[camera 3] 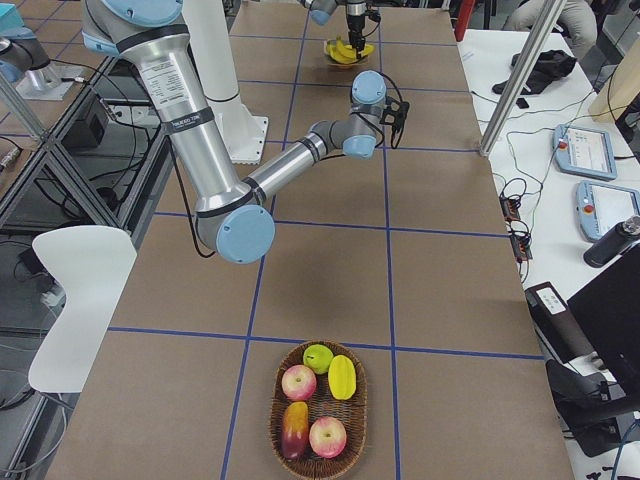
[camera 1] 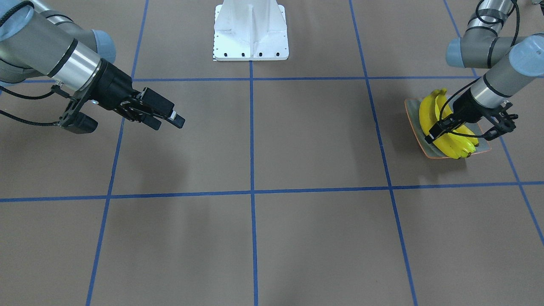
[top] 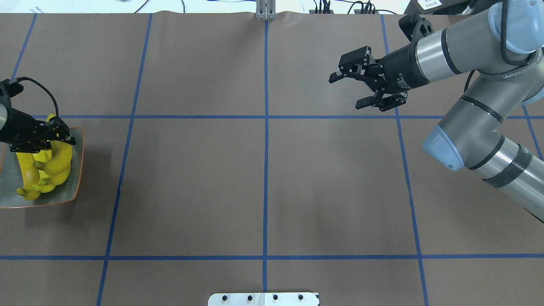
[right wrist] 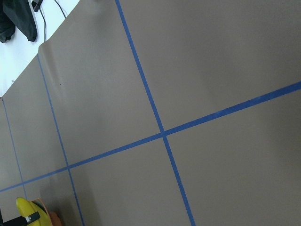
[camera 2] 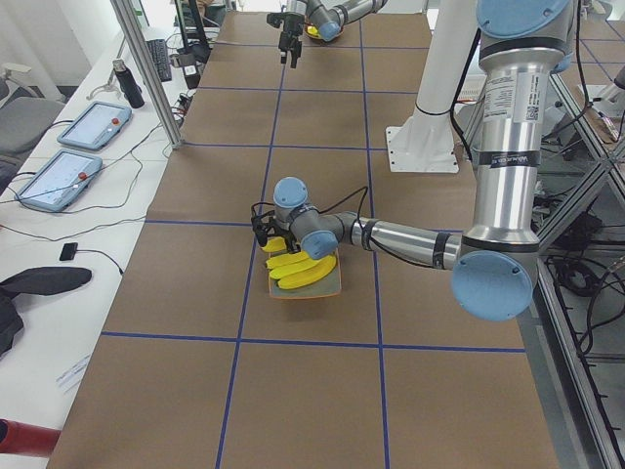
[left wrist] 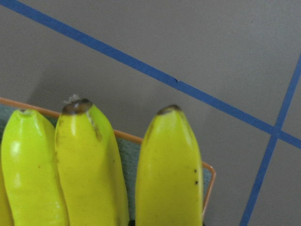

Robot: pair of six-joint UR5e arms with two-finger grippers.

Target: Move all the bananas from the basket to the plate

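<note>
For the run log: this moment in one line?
bananas: on plate | left gripper: over bananas, grip unclear | right gripper: open, empty | basket: no bananas

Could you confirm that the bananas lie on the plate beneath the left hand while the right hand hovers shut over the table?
Not quite: the right hand hovers open, not shut, as the overhead exterior view shows. The rest is right.

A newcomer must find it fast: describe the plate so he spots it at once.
At the end of the table under the left arm, the plate is a square grey-green dish with an orange-brown rim. Unlike the wicker basket at the far end, it carries only yellow bananas.
</note>
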